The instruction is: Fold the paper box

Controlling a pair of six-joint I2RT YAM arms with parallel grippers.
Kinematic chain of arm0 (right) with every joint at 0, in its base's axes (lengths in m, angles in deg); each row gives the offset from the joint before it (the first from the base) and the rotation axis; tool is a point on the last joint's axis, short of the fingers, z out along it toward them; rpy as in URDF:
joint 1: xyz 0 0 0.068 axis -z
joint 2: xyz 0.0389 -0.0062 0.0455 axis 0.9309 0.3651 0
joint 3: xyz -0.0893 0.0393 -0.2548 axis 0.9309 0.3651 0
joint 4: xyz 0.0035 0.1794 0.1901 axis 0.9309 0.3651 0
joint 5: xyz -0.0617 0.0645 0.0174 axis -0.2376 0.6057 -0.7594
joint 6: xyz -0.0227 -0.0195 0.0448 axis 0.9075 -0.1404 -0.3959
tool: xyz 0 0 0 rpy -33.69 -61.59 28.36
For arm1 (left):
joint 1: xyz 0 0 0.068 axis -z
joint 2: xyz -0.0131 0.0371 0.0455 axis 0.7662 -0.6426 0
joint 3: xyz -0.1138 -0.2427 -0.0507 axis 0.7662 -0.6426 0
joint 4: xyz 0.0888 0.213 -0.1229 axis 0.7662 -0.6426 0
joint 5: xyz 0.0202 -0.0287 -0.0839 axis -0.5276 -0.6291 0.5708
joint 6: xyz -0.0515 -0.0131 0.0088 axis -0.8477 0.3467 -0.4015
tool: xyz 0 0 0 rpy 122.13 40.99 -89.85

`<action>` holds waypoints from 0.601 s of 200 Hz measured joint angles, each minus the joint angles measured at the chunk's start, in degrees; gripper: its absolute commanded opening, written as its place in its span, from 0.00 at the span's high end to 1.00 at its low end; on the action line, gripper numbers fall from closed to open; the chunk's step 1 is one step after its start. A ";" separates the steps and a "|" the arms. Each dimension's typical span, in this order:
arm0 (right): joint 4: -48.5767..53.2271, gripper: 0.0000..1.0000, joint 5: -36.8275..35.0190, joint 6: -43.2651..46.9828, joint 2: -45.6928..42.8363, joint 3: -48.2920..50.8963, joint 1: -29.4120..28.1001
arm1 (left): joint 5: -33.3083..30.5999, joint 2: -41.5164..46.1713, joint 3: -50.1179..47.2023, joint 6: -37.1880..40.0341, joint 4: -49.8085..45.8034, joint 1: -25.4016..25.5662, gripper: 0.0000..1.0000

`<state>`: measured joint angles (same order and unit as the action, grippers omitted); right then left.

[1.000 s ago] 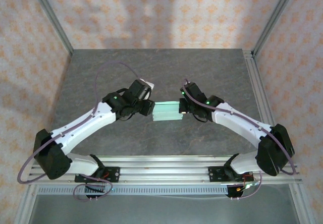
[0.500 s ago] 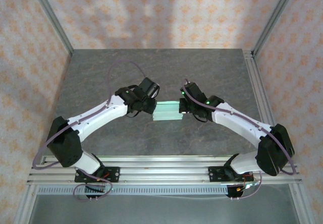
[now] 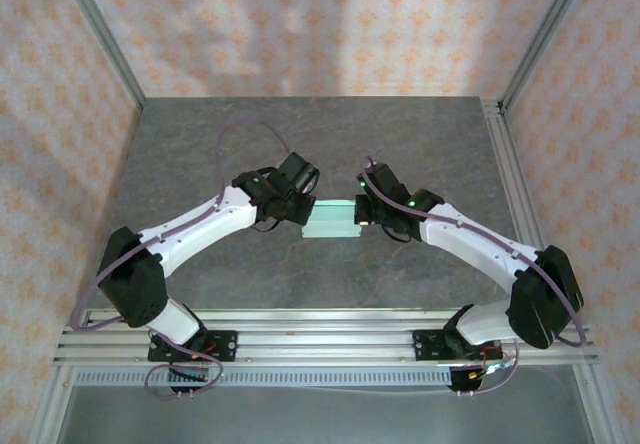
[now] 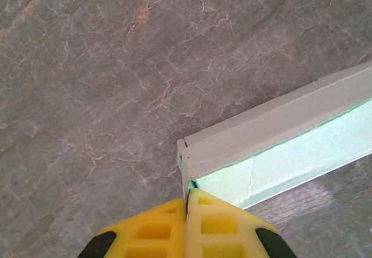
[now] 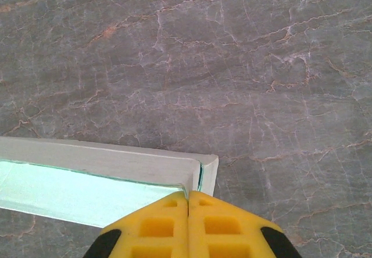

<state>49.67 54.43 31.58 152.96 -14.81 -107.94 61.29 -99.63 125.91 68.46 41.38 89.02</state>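
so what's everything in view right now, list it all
paper box: 1, pale mint-blue, mid-table, between the grippers
table: 1, grey marbled, under everything
backdrop: 1, orange-patterned, around the table
rails: several, silver, near edge
left arm: 1, white and black, left side
right arm: 1, white and black, right side
left gripper: 1, yellow fingers, shut on the box's left end
right gripper: 1, yellow fingers, shut on its right end

Grey marbled table (image 3: 200,144), paper box (image 3: 332,220) perhaps atop
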 measured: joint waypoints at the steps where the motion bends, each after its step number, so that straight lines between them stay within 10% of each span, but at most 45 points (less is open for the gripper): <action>1: 0.00 1.00 0.00 0.00 0.00 0.00 0.00 | 0.00 0.00 0.02 0.11 0.00 0.00 0.99; 120: 0.02 1.00 -0.44 0.00 0.00 0.00 0.00 | 2.21 -3.67 3.06 -10.45 -2.99 -0.04 1.00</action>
<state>49.69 54.00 31.58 152.96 -14.81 -107.94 63.49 -103.30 128.97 58.02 38.39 88.98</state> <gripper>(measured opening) 0.048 0.055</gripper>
